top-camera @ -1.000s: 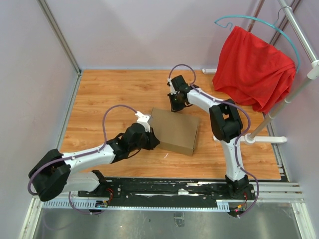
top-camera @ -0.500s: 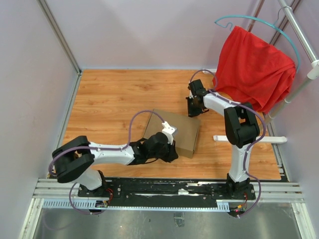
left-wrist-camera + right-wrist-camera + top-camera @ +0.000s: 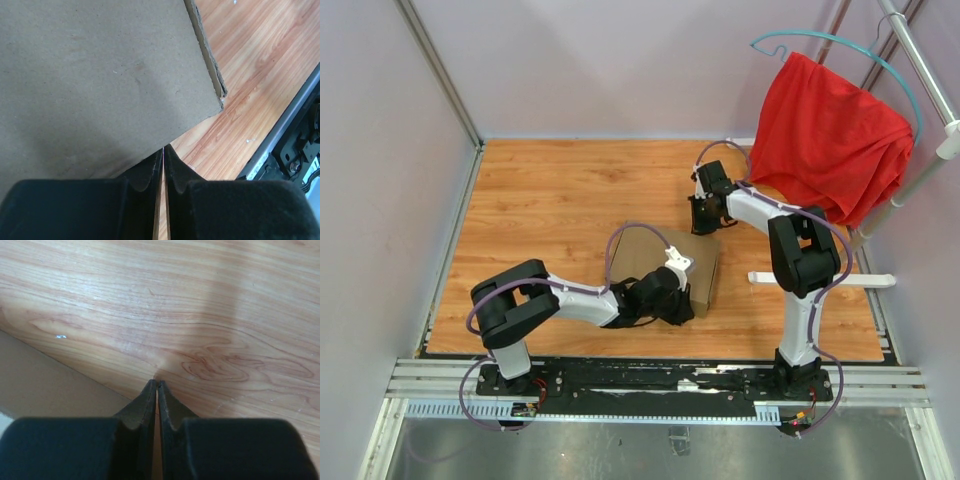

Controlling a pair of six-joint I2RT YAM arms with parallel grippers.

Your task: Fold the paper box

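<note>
Top external: paper box [image 3: 645,258] was seen closed on table [image 3: 540,190].
Left gripper [image 3: 163,147]: jaws were pressed together at box edge.
Right gripper [image 3: 157,382]: jaws were pressed together.

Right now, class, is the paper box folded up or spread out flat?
Folded up. The paper box shows a closed flat top and a side wall; no flaps lie spread on the table.

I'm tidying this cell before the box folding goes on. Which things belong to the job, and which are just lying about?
For the job: paper box; left fingers, shut at its near edge; right fingers, shut beside its far edge.
Just lying about: red cloth; teal hanger; metal rack.
</note>
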